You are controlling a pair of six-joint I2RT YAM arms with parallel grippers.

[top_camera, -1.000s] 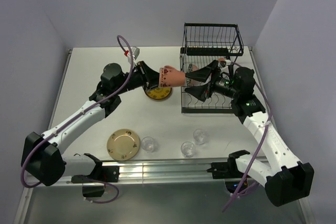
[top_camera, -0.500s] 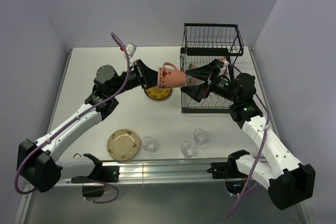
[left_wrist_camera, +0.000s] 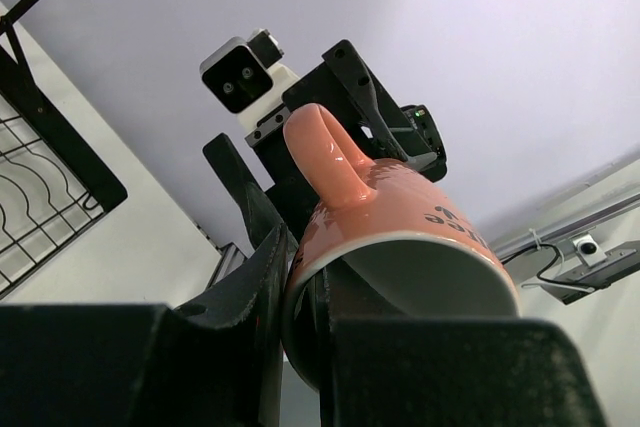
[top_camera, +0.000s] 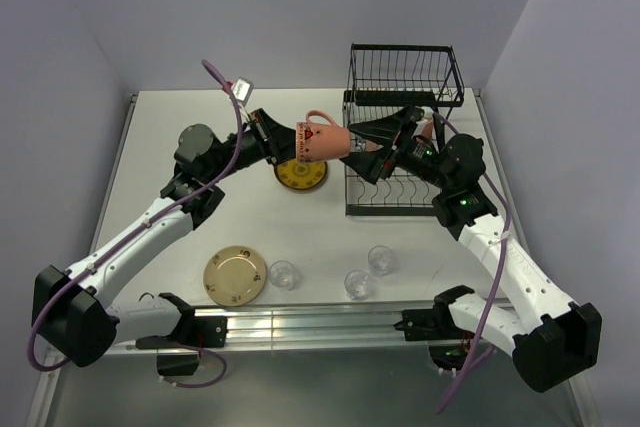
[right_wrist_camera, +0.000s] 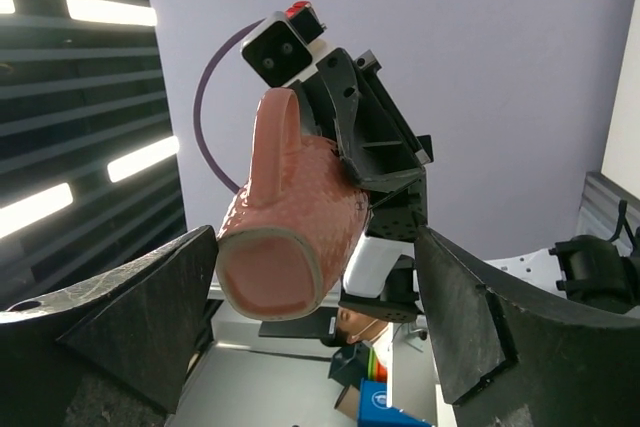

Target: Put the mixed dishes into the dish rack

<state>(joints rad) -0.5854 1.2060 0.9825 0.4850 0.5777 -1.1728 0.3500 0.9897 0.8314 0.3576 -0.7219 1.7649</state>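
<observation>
My left gripper point(top_camera: 287, 143) is shut on the rim of an orange-and-white mug point(top_camera: 323, 140), held sideways in the air with its handle up, just left of the black wire dish rack point(top_camera: 402, 75). One finger is inside the mug point(left_wrist_camera: 400, 232), one outside. My right gripper point(top_camera: 358, 151) is open, and its fingers flank the mug's base point(right_wrist_camera: 290, 217) without touching it. The yellow patterned plate point(top_camera: 301, 178), tan plate point(top_camera: 235, 275) and three clear glasses point(top_camera: 358, 283) lie on the table. A pinkish item point(top_camera: 428, 127) shows in the rack, mostly hidden behind the right arm.
The rack's slotted base point(top_camera: 385, 197) lies under the right gripper, and its tall basket stands behind. It also shows in the left wrist view point(left_wrist_camera: 40, 197). A metal rail point(top_camera: 300, 325) runs along the table's near edge. Grey walls close in on three sides.
The left gripper has lifted the mug a little and turned its handle upward. The right gripper has risen and come up around the mug's base, still open.
</observation>
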